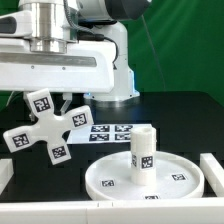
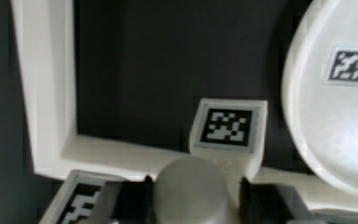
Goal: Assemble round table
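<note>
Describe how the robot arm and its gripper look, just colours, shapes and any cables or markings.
The arm is glossy white with rounded links and a black section near the wrist. A silver metal cylinder joins it to the gripper, whose body is a wide white boxy block. The jaws are hard to make out. Black cables run along the arm; no markings show.

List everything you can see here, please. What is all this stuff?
Round disc: one, white, on the table, exterior view's lower right.
Short post: one, white, upright on the disc.
Cross piece: one, white with black tags, held up at the exterior view's left.
Marker board: one, white with black tags, flat behind the disc.
Border rails: several, white, along the table's edges.
Table: one, black.
Robot arm: one, white, behind.
Hand: one, closed on the cross piece.
</note>
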You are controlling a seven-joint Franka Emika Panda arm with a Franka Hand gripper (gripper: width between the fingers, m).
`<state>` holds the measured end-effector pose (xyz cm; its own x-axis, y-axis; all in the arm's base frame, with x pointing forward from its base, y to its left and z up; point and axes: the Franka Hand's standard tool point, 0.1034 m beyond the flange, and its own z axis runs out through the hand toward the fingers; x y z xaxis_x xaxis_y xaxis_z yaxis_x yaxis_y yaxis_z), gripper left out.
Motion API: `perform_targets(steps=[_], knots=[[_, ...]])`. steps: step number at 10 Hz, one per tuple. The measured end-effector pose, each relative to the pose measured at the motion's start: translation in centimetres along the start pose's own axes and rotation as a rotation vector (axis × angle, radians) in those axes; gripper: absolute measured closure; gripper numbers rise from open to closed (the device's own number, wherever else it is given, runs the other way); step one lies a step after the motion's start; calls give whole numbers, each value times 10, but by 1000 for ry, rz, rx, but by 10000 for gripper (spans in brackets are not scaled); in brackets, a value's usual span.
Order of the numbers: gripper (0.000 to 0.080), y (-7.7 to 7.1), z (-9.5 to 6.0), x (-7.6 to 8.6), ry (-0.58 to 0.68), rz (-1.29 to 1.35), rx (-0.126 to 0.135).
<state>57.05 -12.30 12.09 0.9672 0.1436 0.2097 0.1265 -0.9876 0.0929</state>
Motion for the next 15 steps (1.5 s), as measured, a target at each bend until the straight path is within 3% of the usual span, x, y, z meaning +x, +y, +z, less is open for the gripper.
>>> perform_targets(steps=[2, 4, 5, 6, 7, 8, 9, 10, 11, 13, 15], knots=[[580, 0, 2, -2, -5, -1, -1], [580, 9, 21, 2, 12, -3, -52], [580, 16, 25, 11, 47, -13, -91], [580, 19, 26, 13, 61, -19, -106], [580, 26, 24, 11, 89, -30, -136], [580, 36, 21, 8, 143, -52, -190], [580, 43, 20, 4, 172, -52, -216], [580, 55, 15, 2, 233, -70, -272], [580, 59, 16, -3, 284, -45, -302], [580, 31, 36, -2, 273, 47, -245], [580, 9, 50, 13, 298, 95, -239]])
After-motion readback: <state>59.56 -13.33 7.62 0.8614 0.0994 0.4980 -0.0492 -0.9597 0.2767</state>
